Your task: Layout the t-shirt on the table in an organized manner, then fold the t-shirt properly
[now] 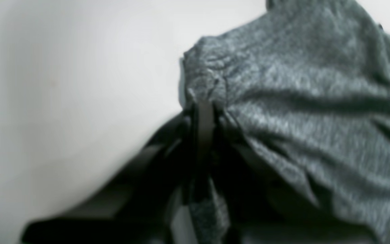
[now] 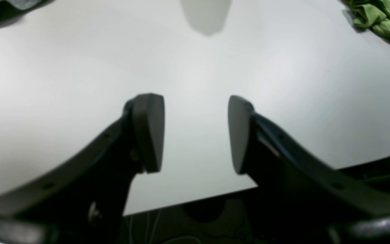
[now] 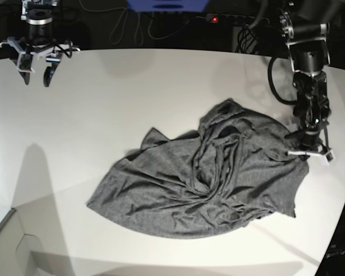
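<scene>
Right now I have the left gripper (image 3: 306,150) clamped on the right-hand edge of the crumpled t-shirt (image 3: 207,178) at mid-frame on the table (image 3: 132,86), its bulk trailing lower left, while the right gripper (image 3: 37,68) hangs open and far off, upper left.

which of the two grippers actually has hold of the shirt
The left gripper, at the base view's right: its jaws are shut on the grey t-shirt edge. The right gripper hangs open over bare table.
</scene>
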